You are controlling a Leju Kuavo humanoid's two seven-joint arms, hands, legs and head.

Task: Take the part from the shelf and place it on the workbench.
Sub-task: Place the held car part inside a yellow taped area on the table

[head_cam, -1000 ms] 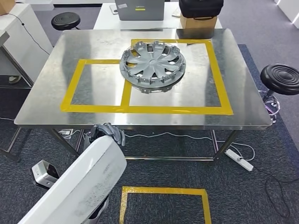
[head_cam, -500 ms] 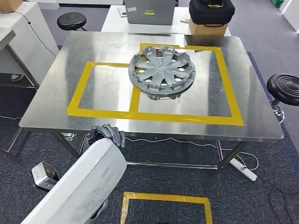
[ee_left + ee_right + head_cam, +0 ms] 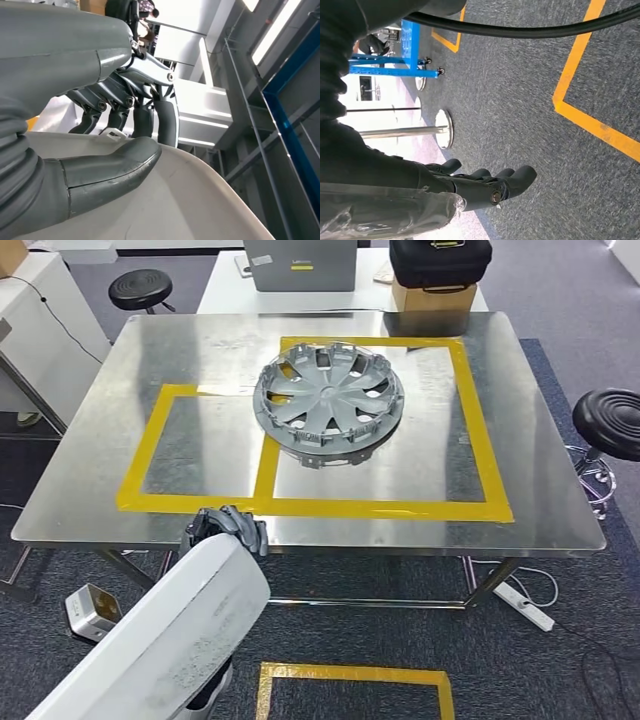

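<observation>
L hand [image 3: 224, 528], dark grey w/ ribbed wrist cover, sits at the upper end of a smooth white curved panel part [image 3: 162, 635] and grips it: fingers [image 3: 166, 117] hooked over the part's edge, thick grey thumb [image 3: 113, 170] pressed flat on its pale face. In head view the L arm itself is hidden behind the part, which rises from lower left. R hand [image 3: 486, 185], dark, hangs over the floor w/ fingers [image 3: 518, 177] partly bent, close side by side, holding nothing; R forearm shows a clear plastic wrap.
</observation>
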